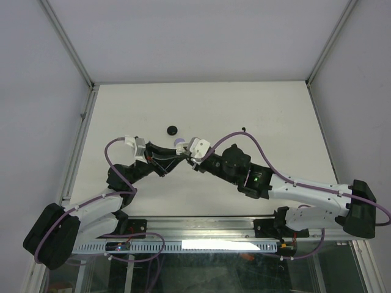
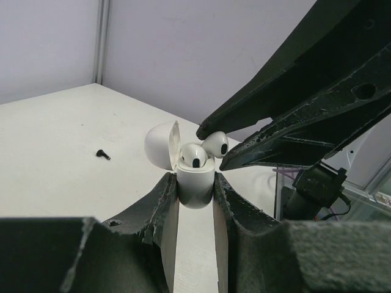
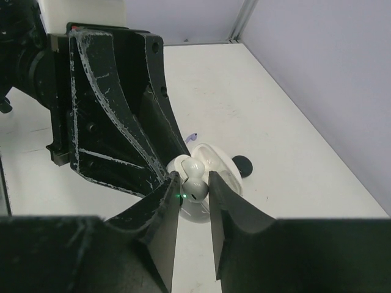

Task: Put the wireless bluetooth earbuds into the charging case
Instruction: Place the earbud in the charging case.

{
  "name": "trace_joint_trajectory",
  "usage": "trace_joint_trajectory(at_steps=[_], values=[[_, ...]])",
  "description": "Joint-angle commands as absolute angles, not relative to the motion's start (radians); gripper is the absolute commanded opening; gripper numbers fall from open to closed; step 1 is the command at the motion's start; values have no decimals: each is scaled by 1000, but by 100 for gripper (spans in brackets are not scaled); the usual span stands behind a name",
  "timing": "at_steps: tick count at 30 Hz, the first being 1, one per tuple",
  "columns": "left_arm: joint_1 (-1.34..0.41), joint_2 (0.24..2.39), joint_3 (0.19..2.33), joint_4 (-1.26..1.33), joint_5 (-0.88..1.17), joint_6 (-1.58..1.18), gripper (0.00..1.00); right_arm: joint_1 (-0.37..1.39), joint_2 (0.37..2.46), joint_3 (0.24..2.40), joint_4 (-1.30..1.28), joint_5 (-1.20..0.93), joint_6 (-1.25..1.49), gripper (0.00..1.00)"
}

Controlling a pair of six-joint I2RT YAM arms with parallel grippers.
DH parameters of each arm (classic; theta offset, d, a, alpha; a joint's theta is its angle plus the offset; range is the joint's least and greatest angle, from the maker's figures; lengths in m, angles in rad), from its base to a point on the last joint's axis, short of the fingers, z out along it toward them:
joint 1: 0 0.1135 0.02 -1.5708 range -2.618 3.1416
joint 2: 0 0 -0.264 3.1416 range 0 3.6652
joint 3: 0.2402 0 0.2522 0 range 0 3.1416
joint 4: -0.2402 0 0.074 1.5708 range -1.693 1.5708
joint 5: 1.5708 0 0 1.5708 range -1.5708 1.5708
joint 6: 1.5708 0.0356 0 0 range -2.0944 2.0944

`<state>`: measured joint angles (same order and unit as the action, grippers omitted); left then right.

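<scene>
The white charging case [image 2: 195, 189] stands upright with its lid [image 2: 160, 145] open, pinched between the fingers of my left gripper [image 2: 195, 183]. One white earbud [image 2: 193, 155] sits in the case. My right gripper [image 3: 194, 183] is shut on a second white earbud [image 3: 197, 186] and holds it at the case's mouth [image 3: 211, 174], beside the seated one. In the top view both grippers meet mid-table, the left gripper [image 1: 175, 160] and the right gripper [image 1: 185, 157] tip to tip.
A purple earbud [image 3: 191, 137] lies on the table just beyond the case. A black round case [image 1: 172, 129] lies close behind the grippers. A small black earbud [image 1: 244, 129] lies farther right, also in the left wrist view [image 2: 102, 154]. Walls enclose the table.
</scene>
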<state>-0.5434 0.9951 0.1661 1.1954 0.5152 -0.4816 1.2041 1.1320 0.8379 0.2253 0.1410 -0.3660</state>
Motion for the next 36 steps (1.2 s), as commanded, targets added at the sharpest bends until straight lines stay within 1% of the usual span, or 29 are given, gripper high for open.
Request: trace_joint_trajectory(at_steps=[1,4,8,10,13,15,22,26,30,36], values=[[-545,974,178,1297,498,-500,0,1210,1119,830,252,122,-333,28],[-546,974,169,1316,505,-497,0,1200,1121,827,252,140,-316,28],[-546,978,168,1313,512,-487,0,1186,1116,833,249,140,-293,33],[-546,979,166,1308,510,-473,0,1184,1109,842,240,140,-278,39],[-546,971,166,1260,494,-435,0,1183,1093,869,216,142,-256,44],[-545,965,162,1228,478,-402,0,1182,1076,878,202,154,-237,50],[-546,947,152,1163,445,-292,0,1181,1063,933,138,296,-139,71],[-547,948,149,1161,449,-248,0,1182,1092,966,122,373,-71,80],[-547,944,144,1169,449,-223,0,1179,1132,1004,96,435,-23,84],[-548,933,142,1171,448,-225,0,1174,1165,1010,58,420,6,87]])
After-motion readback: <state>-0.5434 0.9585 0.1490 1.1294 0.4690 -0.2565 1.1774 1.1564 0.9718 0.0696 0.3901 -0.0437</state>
